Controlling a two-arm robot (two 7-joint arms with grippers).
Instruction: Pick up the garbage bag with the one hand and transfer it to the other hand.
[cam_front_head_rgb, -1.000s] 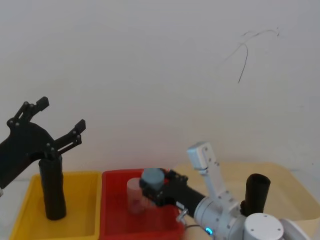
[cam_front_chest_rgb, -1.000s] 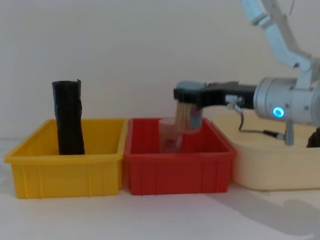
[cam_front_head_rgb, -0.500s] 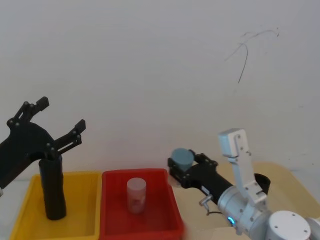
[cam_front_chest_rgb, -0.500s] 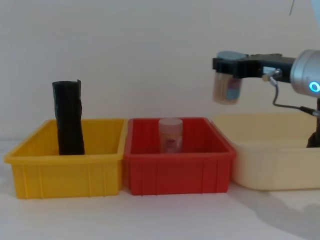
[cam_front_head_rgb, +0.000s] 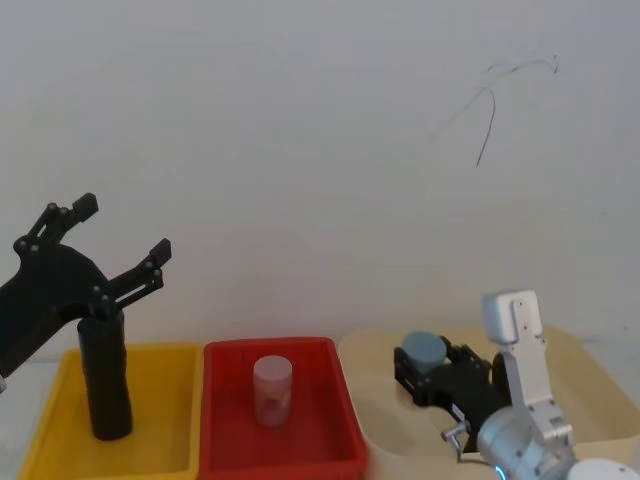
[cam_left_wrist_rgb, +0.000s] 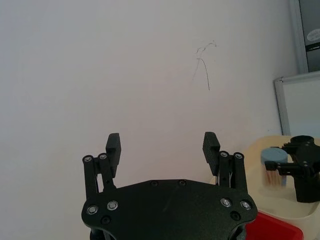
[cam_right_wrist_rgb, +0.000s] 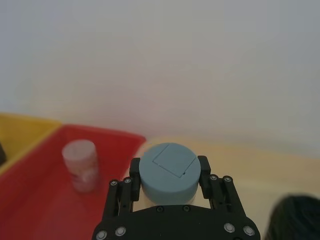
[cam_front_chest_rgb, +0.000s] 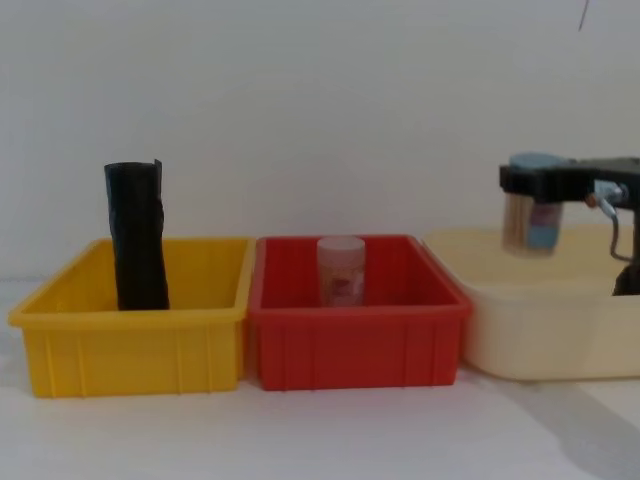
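The garbage bag (cam_right_wrist_rgb: 295, 220) shows as a dark rolled shape low in the right wrist view, and as a black sliver (cam_front_chest_rgb: 628, 280) inside the cream bin (cam_front_chest_rgb: 540, 320). In the head view my right arm hides it. My right gripper (cam_front_head_rgb: 422, 366) (cam_front_chest_rgb: 530, 215) (cam_right_wrist_rgb: 168, 167) is shut on a clear jar with a blue-grey lid (cam_right_wrist_rgb: 167, 172), held over the cream bin's left part. My left gripper (cam_front_head_rgb: 122, 228) (cam_left_wrist_rgb: 161, 145) hangs open, raised above the yellow bin (cam_front_chest_rgb: 130, 350).
A similar black roll with a loose corner at its top (cam_front_chest_rgb: 137, 235) (cam_front_head_rgb: 105, 385) stands upright in the yellow bin. A second clear jar (cam_front_chest_rgb: 341, 270) (cam_front_head_rgb: 272, 388) stands in the red bin (cam_front_chest_rgb: 355, 345). A wall rises close behind the bins.
My right gripper lifted the lidded jar out of the red bin and carried it right, over the cream bin. The left arm has not moved.
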